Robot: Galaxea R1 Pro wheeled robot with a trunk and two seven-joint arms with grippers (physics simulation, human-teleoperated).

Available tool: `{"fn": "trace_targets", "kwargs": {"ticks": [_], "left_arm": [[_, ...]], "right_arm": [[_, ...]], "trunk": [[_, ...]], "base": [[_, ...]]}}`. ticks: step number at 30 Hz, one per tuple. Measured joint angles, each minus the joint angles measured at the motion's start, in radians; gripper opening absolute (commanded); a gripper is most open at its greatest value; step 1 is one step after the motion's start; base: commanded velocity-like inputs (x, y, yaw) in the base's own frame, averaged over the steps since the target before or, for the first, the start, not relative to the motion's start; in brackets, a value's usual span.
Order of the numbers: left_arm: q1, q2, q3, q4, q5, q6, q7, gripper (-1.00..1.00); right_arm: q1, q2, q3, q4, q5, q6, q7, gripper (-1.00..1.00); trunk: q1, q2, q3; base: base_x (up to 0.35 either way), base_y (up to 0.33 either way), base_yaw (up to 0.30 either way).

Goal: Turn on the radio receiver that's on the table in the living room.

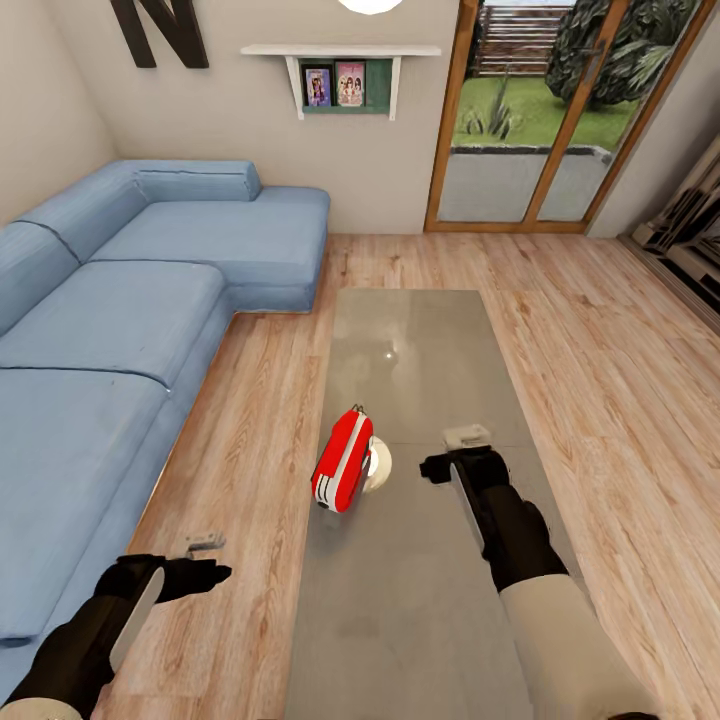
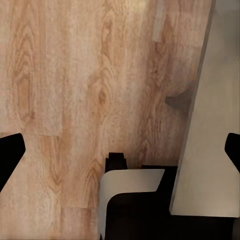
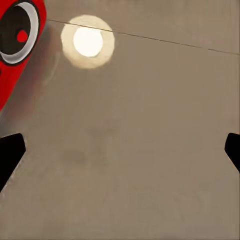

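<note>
The bright-red radio receiver (image 1: 342, 462) stands on edge on the long glossy grey-beige table (image 1: 410, 340), near its left edge and tilted a little. In the right wrist view its white-ringed round dial (image 3: 17, 32) shows at one corner. My right gripper (image 1: 451, 453) hovers over the tabletop just right of the radio, apart from it, open with nothing between its fingertips (image 3: 10, 155). Over the wood floor left of the table, my left gripper (image 1: 209, 560) is open and empty, and the table's edge (image 2: 212, 125) runs beside it.
A big blue sectional sofa (image 1: 120, 300) fills the left side, close to the left arm. Light wood floor (image 1: 610, 380) lies on both sides of the table. A wood-framed glass door (image 1: 530, 120), a wall shelf (image 1: 345, 70) and a dark letter N (image 1: 160, 30) are at the back.
</note>
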Motion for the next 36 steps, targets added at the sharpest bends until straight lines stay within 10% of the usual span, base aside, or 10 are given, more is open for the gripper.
{"fn": "trace_targets", "kwargs": {"ticks": [4, 25, 30, 36], "left_arm": [[-0.006, 0.002, 0.0, 0.048, 0.0, -0.043, 0.0, 1.0], [-0.009, 0.031, 0.0, 0.116, -0.003, -0.092, 0.003, 1.0], [-0.01, 0.029, 0.001, 0.116, -0.002, -0.091, 0.003, 1.0], [-0.01, 0.029, 0.001, 0.116, -0.002, -0.091, 0.003, 1.0]], "right_arm": [[-0.064, 0.041, 0.002, 0.069, 0.001, -0.002, -0.001, 1.0], [-0.304, 0.041, 0.065, 0.153, -0.021, 0.034, -0.024, 1.0], [-0.389, 0.041, 0.065, 0.232, -0.167, 0.035, -0.026, 1.0], [-0.416, 0.041, 0.068, 0.429, -0.204, -0.087, -0.049, 1.0]], "trunk": [[0.0, 0.0, 0.0], [0.0, 0.0, 0.0], [0.0, 0.0, 0.0], [0.0, 0.0, 0.0]], "base": [[0.0, 0.0, 0.0], [0.0, 0.0, 0.0], [0.0, 0.0, 0.0], [0.0, 0.0, 0.0]]}}
